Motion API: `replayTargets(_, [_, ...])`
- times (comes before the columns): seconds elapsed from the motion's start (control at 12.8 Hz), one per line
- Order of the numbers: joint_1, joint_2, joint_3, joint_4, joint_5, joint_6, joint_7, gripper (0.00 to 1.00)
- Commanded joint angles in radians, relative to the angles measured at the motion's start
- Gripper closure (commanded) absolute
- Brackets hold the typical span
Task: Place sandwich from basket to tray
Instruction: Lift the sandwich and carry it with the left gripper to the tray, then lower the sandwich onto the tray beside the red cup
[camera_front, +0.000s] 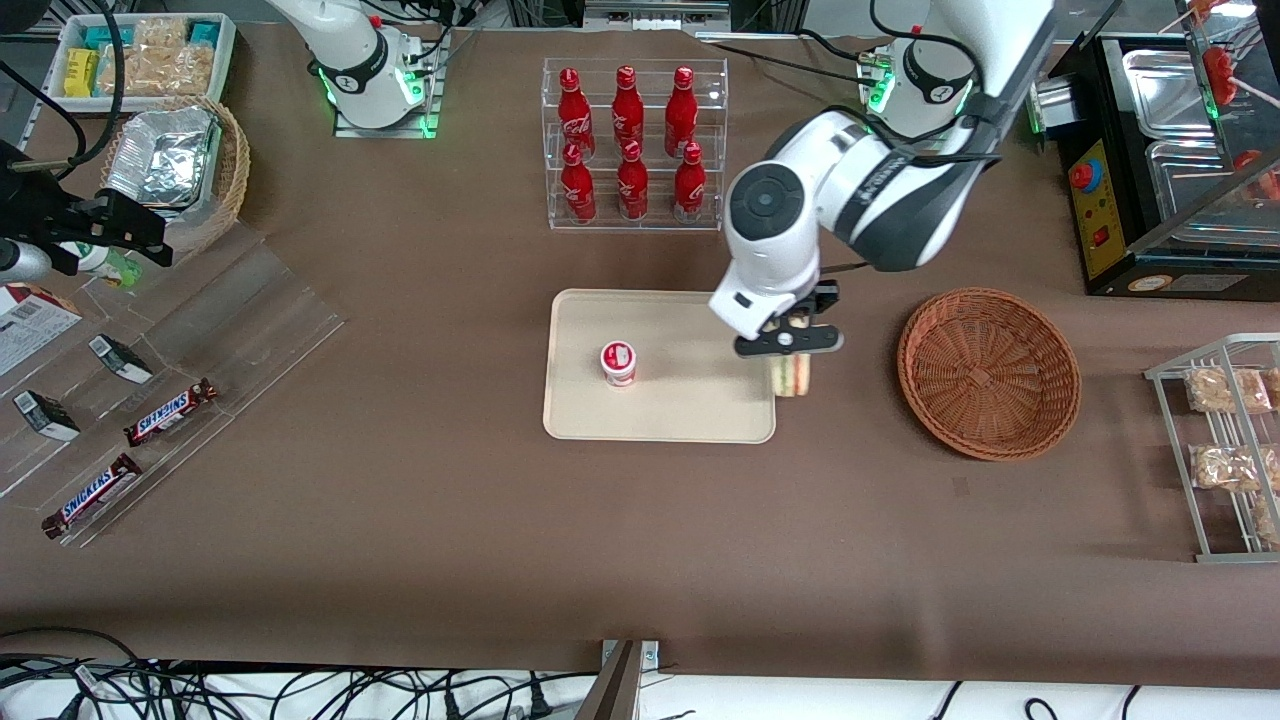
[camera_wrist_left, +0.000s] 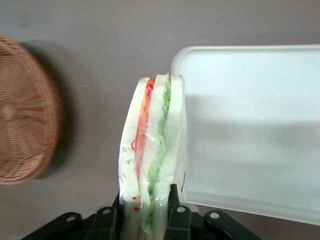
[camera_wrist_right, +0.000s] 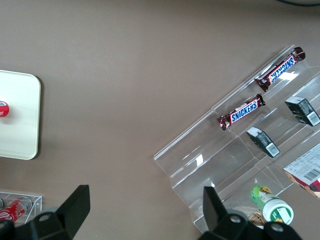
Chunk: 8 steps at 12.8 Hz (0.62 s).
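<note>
The sandwich (camera_front: 792, 375) (camera_wrist_left: 152, 150), a wrapped wedge of white bread with green and red-pink layers, hangs upright in my left gripper (camera_front: 790, 352) (camera_wrist_left: 145, 207), whose fingers are shut on its two bread faces. It is held above the table right at the edge of the beige tray (camera_front: 690, 410) (camera_wrist_left: 260, 125) that faces the basket. The reddish-brown wicker basket (camera_front: 988, 371) (camera_wrist_left: 25, 115) stands beside the tray, toward the working arm's end, with nothing in it.
A small white cup with a red lid (camera_front: 618, 362) stands on the tray. A clear rack of red bottles (camera_front: 630, 140) is farther from the front camera than the tray. A wire rack of bagged snacks (camera_front: 1225, 440) and a black appliance (camera_front: 1170, 150) lie past the basket.
</note>
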Motion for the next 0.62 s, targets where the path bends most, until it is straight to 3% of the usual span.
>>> replayTargets(0.0, [-0.052, 0.043, 0.005, 0.010, -0.025, 0.070, -0.036, 0.65])
replayTargets(0.31, [-0.112, 0.112, 0.011, 0.010, 0.007, 0.142, -0.093, 0.64])
replayTargets(0.55, [-0.124, 0.164, 0.008, 0.017, 0.107, 0.161, -0.183, 0.64])
